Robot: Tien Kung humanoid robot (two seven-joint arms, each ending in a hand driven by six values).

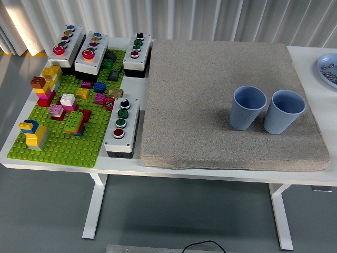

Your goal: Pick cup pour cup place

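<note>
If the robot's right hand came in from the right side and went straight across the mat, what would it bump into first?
No hand shows in the picture yet, so this is a guess. Coming in from the right over the grey mat, it would likely meet the right blue cup first, then the left blue cup close beside it.

Neither the left hand nor the right hand shows in the head view. No arm, wrist or finger comes in from the side edges or the lower corners, so their pose and the state of the fingers cannot be told from here.
</note>
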